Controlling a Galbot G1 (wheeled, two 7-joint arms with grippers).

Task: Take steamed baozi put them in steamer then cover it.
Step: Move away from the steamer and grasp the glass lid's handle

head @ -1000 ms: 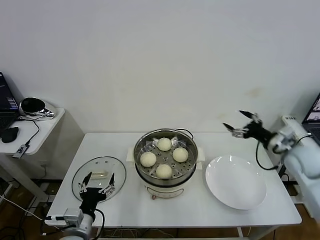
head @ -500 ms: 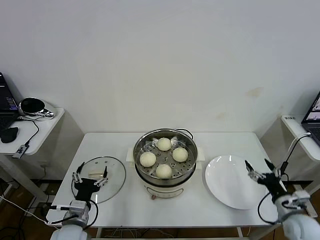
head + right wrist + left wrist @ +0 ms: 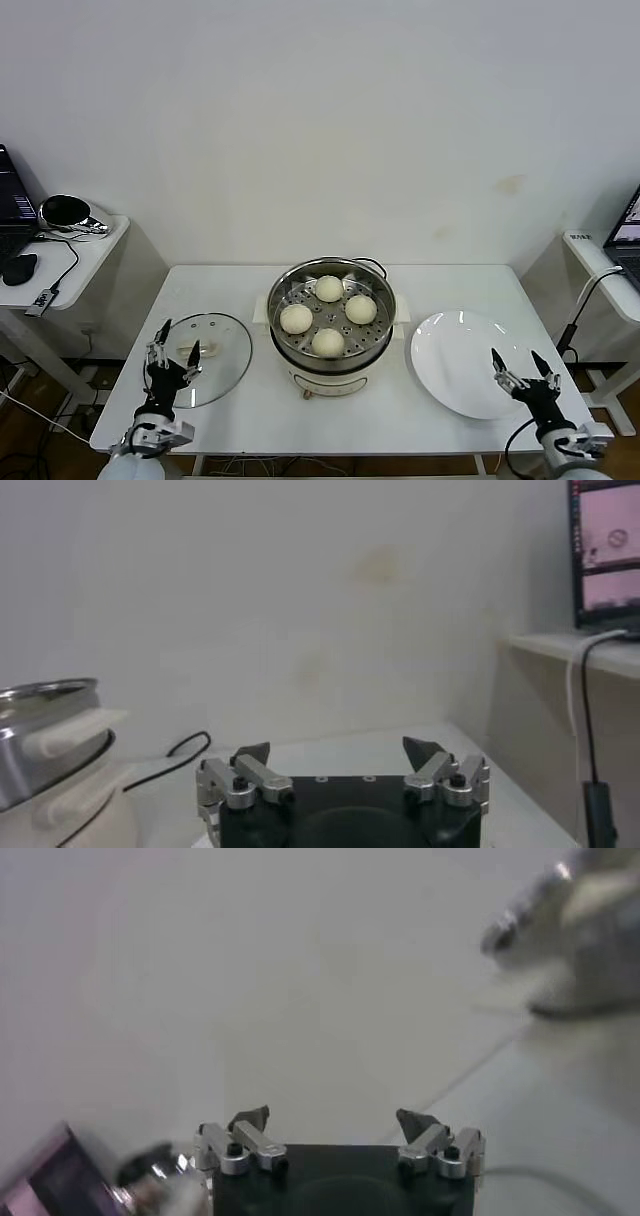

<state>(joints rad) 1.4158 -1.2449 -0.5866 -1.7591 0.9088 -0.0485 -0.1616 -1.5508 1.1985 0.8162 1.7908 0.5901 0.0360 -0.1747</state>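
Observation:
Four cream-white baozi (image 3: 328, 315) sit on the perforated tray inside the shiny steamer (image 3: 331, 292) at the table's middle; it stands uncovered. Its edge shows in the right wrist view (image 3: 45, 742). A glass lid (image 3: 215, 345) with a cream handle lies flat on the table left of the steamer. My left gripper (image 3: 173, 352) is open and empty, well above the lid's near left edge. My right gripper (image 3: 520, 365) is open and empty at the near right edge of the white plate (image 3: 455, 360). Both show open in the wrist views: the left gripper (image 3: 333, 1118), the right gripper (image 3: 340, 750).
A side table (image 3: 60, 250) with a laptop, mouse and a dark round object stands at the far left. A shelf with a screen (image 3: 630, 235) stands at the far right. A black cord (image 3: 370, 265) runs behind the steamer.
My right gripper came down from high at the far right to the plate's near right edge. My left gripper drew back to the lid's near left edge.

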